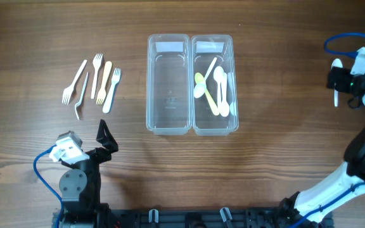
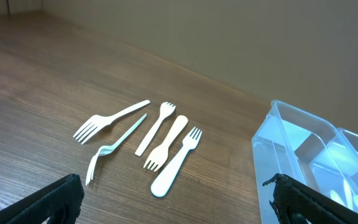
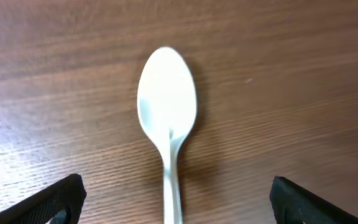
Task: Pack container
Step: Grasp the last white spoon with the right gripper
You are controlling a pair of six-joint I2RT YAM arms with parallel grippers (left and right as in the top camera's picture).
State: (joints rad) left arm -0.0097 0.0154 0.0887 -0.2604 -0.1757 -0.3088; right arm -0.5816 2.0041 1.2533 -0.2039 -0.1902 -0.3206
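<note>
Clear plastic makes up the two containers side by side mid-worktop (image 1: 284,158): the left container (image 1: 168,95) holds nothing I can see, and the right container (image 1: 208,121) holds several spoons (image 1: 217,88). At 9 o'clock from them five forks (image 2: 165,146) lie loose, with my left gripper (image 1: 106,138) at about 7 o'clock, its fingers spread wide and gripping nothing. Far out at 3 o'clock my right gripper (image 3: 174,199) is also spread wide, straddling one white spoon (image 3: 167,112) without touching it.
</note>
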